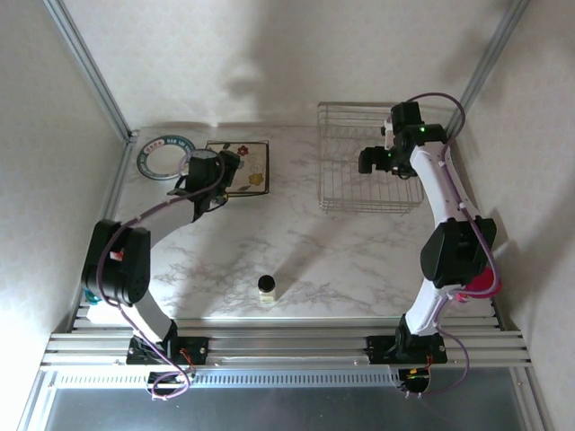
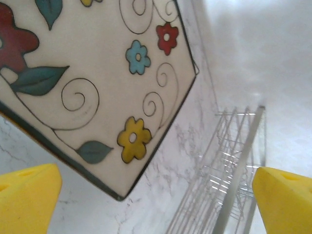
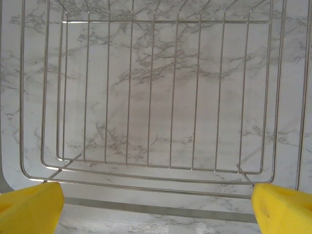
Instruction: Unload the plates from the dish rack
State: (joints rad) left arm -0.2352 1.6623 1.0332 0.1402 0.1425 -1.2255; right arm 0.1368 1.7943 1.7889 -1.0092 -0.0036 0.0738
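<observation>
plates: square plate (image 1: 252, 166) and round plate (image 1: 166, 154) flat on desk (image 1: 296, 242), upper left | rack (image 3: 146, 97) upper right, no plate seen inside | left fingers (image 2: 29, 197) wide, holding nothing, above square plate | right fingers (image 3: 282, 207) wide over rack | handling: likely stiff, glazed, slick, breakable; pinch at rim

Two plates (image 1: 154, 163) (image 1: 254, 167), one rack (image 1: 359, 207), perhaps one jar (image 1: 267, 285).

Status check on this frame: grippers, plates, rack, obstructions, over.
Left gripper open over square plate; round plate beside it on table. Right gripper open over dish rack, no plates inside. Small bottle mid-table, not in the way.
</observation>
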